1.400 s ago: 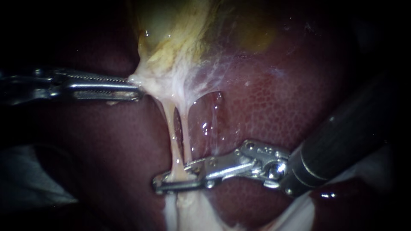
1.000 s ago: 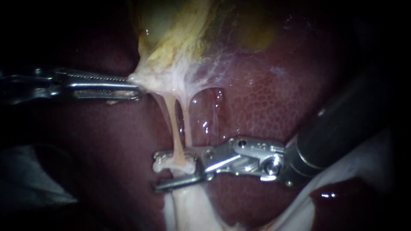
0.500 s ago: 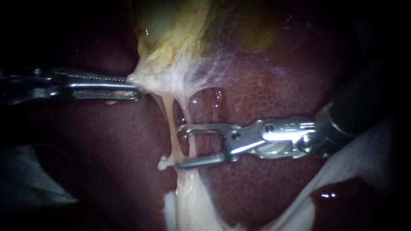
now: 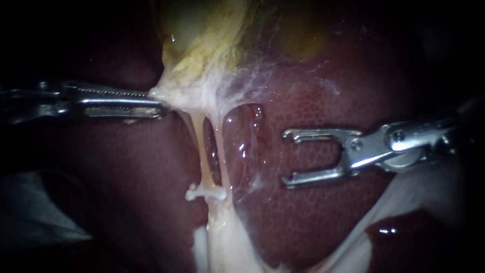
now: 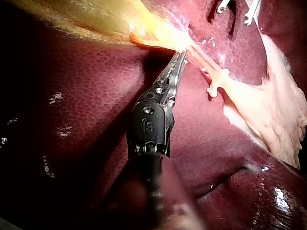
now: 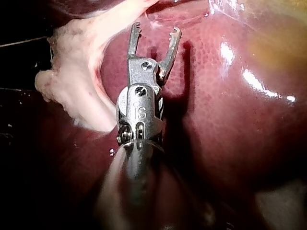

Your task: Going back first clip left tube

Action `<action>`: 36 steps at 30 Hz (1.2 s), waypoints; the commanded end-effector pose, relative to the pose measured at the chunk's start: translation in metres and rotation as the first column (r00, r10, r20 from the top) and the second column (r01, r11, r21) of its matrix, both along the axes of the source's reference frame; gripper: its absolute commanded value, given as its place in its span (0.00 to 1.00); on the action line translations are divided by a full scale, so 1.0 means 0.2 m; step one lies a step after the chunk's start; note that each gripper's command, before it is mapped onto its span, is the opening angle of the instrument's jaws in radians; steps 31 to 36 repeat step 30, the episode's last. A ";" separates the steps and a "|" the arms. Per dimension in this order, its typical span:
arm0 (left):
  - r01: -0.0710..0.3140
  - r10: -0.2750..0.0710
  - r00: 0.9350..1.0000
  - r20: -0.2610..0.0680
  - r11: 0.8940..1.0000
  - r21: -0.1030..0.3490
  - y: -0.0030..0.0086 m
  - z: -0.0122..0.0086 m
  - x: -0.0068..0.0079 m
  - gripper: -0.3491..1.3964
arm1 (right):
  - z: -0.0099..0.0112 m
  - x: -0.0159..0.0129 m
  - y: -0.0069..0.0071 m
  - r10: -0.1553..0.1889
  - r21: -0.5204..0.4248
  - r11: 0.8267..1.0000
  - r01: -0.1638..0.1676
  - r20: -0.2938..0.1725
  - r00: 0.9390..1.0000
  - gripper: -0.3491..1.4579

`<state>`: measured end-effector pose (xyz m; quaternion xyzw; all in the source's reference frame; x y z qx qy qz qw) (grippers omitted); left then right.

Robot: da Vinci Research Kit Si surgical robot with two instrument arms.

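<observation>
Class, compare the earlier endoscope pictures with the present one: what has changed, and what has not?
The right instrument opened its jaws, let go of the left tube, leaving a white clip on it, and drew back rightward. The left instrument stayed shut on the tissue.

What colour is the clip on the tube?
Cream-white; the clip shows best in the endoscope view.

I am at a surgical bench, working close over exposed organs: a dark red, finely mottled liver (image 4: pixel 313 101) fills the frame, and a glistening yellow-green gallbladder (image 4: pixel 202 30) sits at upper centre. My left instrument (image 4: pixel 160 104) and right instrument (image 4: pixel 286 157), slim steel shafts with small jaws, enter from either edge. A small white clip (image 4: pixel 204 192) crosses a pale tube (image 4: pixel 201 151) at lower centre.
</observation>
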<state>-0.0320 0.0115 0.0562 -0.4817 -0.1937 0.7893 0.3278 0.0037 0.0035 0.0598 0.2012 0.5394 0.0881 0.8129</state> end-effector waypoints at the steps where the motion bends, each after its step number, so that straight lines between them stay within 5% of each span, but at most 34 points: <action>1: 0.001 -0.001 1.000 -0.001 1.000 -0.002 0.000 0.002 -0.001 0.00 | 0.000 -0.001 0.000 -0.001 0.001 1.000 0.001 -0.002 1.000 0.46; 18: -0.005 0.005 1.000 -0.017 1.000 -0.025 0.000 0.032 -0.018 0.00 | 0.000 -0.002 -0.001 -0.012 -0.001 1.000 0.012 0.009 1.000 0.46; 36: -0.006 0.005 1.000 -0.017 1.000 -0.018 0.000 0.033 -0.018 0.00 | -0.001 -0.002 -0.002 -0.010 -0.002 1.000 0.010 0.010 1.000 0.46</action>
